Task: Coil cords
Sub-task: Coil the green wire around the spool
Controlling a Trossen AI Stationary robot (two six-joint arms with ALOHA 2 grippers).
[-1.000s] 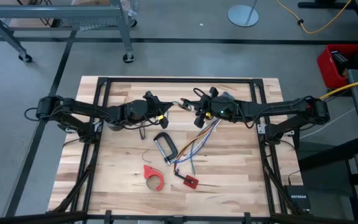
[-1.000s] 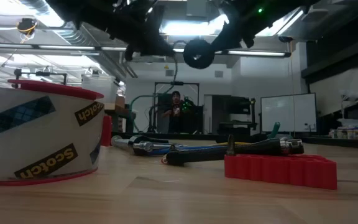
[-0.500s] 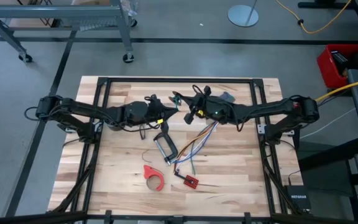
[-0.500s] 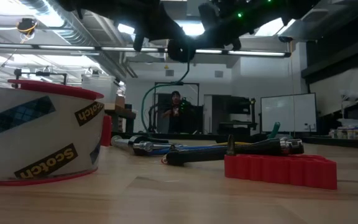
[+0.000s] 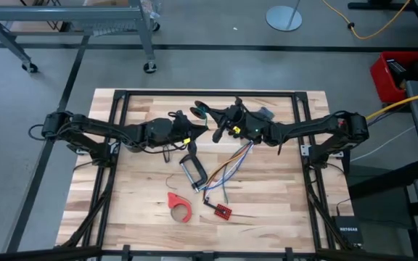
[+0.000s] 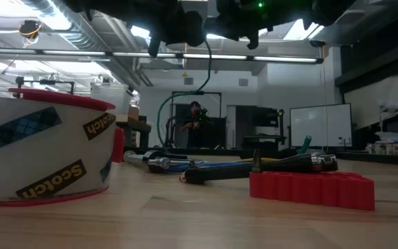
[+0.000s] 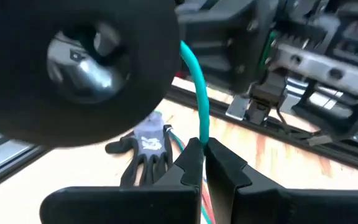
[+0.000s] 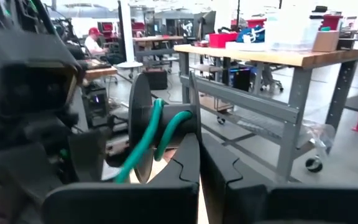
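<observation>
Reaching inward near the table's far edge, the right gripper (image 8: 199, 163) clamps the upright coil (image 8: 143, 127); the left gripper (image 7: 202, 163) pinches its green tail (image 7: 199, 102), hanging downward.

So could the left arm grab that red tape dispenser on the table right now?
Probably not right away. The left gripper has its fingers shut on the green cord, held up above the table beside the right gripper. The red tape dispenser lies unobstructed, but the cord must go first.

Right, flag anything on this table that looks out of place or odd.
A grey work glove lies on the table among the hardware, with no clear part in the coiling. Otherwise nothing stands out: the left gripper pinches the cord's green tail, and the right gripper holds the coil.
</observation>
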